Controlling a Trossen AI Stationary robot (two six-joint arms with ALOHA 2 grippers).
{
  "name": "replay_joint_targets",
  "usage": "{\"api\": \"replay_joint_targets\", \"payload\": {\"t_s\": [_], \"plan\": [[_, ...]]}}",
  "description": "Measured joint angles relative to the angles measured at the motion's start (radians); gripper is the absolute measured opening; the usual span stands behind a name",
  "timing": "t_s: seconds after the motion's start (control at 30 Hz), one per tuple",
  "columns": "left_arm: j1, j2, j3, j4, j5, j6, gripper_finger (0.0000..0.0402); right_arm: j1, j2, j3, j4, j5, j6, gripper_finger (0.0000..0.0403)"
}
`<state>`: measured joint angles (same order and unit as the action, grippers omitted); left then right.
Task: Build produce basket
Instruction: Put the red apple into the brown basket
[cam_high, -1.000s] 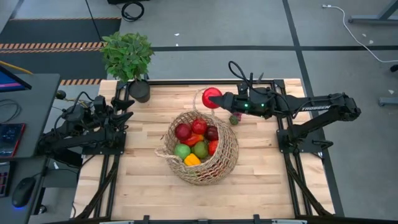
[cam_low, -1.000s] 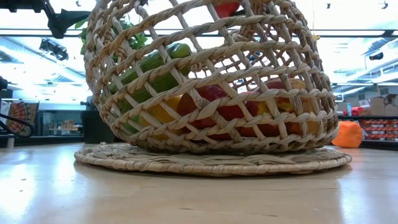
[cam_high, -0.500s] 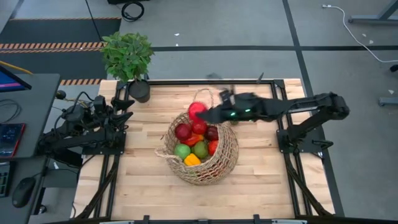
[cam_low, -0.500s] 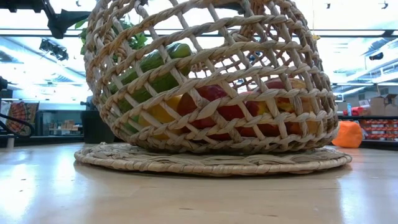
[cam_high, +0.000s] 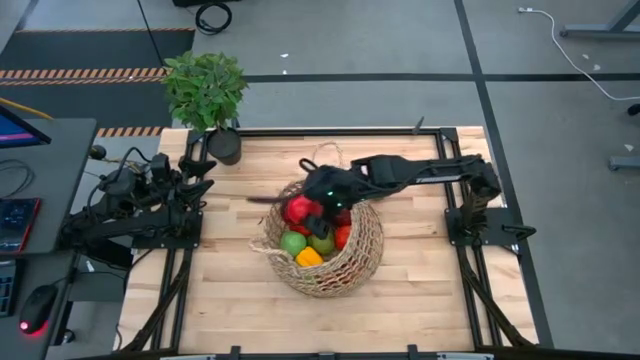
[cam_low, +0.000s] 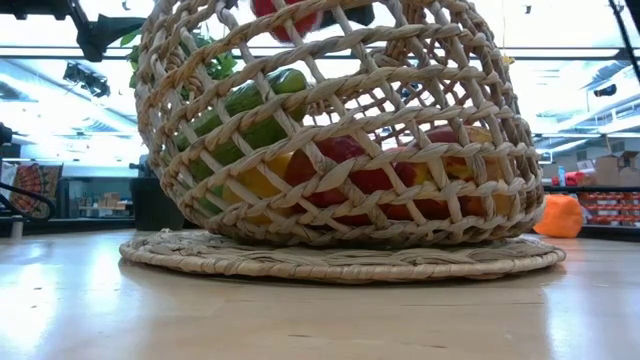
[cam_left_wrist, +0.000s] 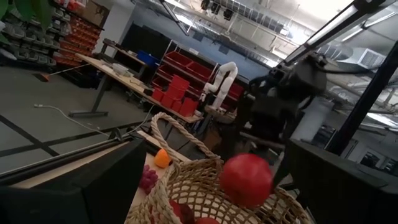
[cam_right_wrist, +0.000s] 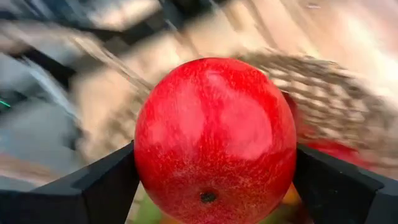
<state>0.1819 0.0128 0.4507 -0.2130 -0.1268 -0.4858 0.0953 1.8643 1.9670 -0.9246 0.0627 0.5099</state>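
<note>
- We see the large round tan open-weave wicker basket (cam_high: 322, 250) standing near the middle of the pale wooden bench (cam_high: 220, 290), on a flat woven mat (cam_low: 340, 258) of the same tan fibre.
- Its weave is loose enough that the low view shows the fruit through the gaps, and one thin loop handle (cam_left_wrist: 177, 127) rises from the rim.
- Inside lie small glossy plastic-looking fruits and vegetables (cam_high: 312, 240): red, green, a yellow piece, and a long green cucumber (cam_low: 250, 110) leaning against the wall.
- Our right tool (cam_high: 318, 203) reaches over the basket's far rim and grips a round, shiny red apple (cam_right_wrist: 214, 140) between its two dark fingers (cam_right_wrist: 99, 186), just above the pile.
- Our left tool (cam_high: 205, 178) waits at the bench's left edge, well apart from the basket; its fingers stand wide open.
- A small orange fruit (cam_left_wrist: 162, 158) and a purple grape cluster (cam_left_wrist: 147, 178) lie on the bench beside the basket.
</note>
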Motion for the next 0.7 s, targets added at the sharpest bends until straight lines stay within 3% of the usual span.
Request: {"api": "replay_joint_targets", "payload": {"t_s": [0.17, 0.37, 0.7], "plan": [[0.000, 0.000, 0.000, 0.000, 0.000, 0.000, 0.0390, 0.008, 0.084, 0.108, -0.127, 0.093, -0.269, 0.0386], [0.000, 0.000, 0.000, 0.000, 0.000, 0.000, 0.0390, 0.013, 0.127, 0.109, -0.119, 0.094, -0.635, 0.0385], [0.000, 0.000, 0.000, -0.001, 0.000, 0.000, 0.0390, 0.014, 0.165, 0.107, -0.175, -0.012, -0.610, 0.0390]]}}
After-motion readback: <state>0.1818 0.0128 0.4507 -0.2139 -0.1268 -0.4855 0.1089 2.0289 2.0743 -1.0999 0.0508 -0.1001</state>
